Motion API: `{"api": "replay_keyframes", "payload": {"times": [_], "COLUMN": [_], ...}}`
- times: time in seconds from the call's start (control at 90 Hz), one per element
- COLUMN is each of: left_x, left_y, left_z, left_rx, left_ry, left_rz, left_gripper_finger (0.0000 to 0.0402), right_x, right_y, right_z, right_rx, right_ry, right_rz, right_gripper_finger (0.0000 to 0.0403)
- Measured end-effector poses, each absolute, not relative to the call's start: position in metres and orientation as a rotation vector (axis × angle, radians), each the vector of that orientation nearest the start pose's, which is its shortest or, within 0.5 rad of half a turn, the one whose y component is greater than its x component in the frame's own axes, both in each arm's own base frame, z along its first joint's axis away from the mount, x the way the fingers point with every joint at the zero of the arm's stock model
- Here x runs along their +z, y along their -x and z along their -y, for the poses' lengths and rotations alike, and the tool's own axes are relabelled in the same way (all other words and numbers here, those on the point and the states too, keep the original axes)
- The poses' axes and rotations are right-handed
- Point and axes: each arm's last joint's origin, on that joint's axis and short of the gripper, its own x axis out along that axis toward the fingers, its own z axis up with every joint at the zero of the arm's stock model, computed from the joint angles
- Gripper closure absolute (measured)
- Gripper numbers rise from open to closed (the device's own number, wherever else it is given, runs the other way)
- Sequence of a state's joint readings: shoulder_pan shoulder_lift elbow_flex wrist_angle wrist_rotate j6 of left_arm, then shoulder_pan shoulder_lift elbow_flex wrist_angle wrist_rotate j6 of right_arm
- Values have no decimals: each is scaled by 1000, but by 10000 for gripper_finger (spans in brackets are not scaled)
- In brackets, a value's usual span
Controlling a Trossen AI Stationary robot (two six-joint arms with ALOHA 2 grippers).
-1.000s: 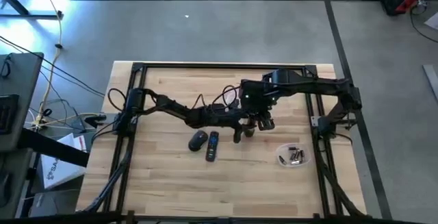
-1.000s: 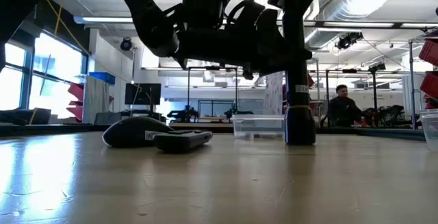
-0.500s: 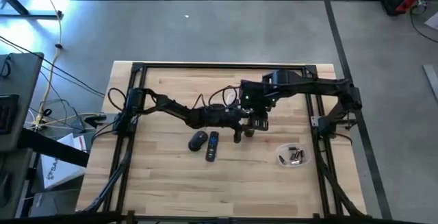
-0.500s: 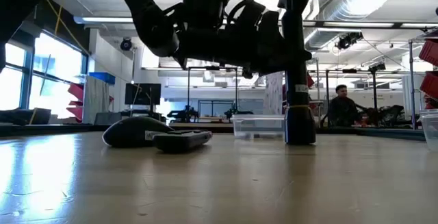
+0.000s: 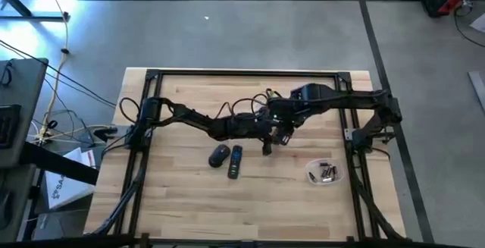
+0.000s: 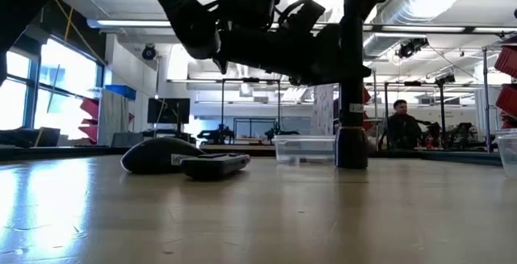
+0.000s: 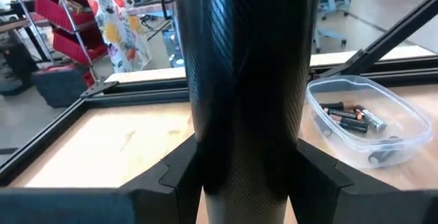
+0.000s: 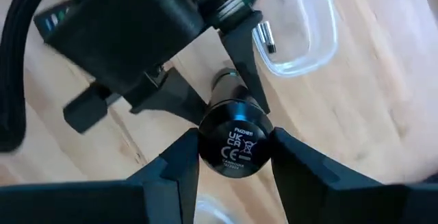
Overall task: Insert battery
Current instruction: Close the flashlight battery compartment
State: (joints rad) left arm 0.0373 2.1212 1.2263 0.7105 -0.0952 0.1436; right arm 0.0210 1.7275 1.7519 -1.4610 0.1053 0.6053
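black carbon-weave flashlight [image 7: 248, 94] between both grippers

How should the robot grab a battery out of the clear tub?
Probably from straight above, pinching one small cylindrical battery across its round middle. The clear plastic tub has walls all round and an open top, and the batteries lie flat inside.

The floor [image 5: 227, 28] is grey concrete with dark lines on it. Beyond the table there is a big workshop hall with tall windows [image 6: 48, 94] that let in bright daylight. Pipes and ducts [image 6: 436, 6] run under the ceiling. A person [image 6: 401, 125] sits far behind. Red shelves [image 7: 61, 29] stand near a patterned cloth [image 7: 116, 25].
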Motion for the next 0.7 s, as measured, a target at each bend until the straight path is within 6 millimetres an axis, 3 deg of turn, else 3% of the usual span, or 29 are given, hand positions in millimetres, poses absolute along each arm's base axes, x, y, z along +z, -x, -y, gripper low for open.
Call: {"api": "replay_keyframes", "payload": {"times": [0.3, 0.7], "left_x": [157, 157], "left_y": [-453, -453], "left_z": [-20, -20], "left_rx": [112, 129], "left_ry": [-100, 0], "left_rz": [-197, -196], "left_gripper_finger": [255, 255], "right_x": [335, 334], "right_y": [-317, -317], "right_z": [-1, 11], "right_rx": [-742, -909], "right_ry": [-683, -824], "right_rz": [-1272, -1197], "right_gripper_finger": [273, 263]}}
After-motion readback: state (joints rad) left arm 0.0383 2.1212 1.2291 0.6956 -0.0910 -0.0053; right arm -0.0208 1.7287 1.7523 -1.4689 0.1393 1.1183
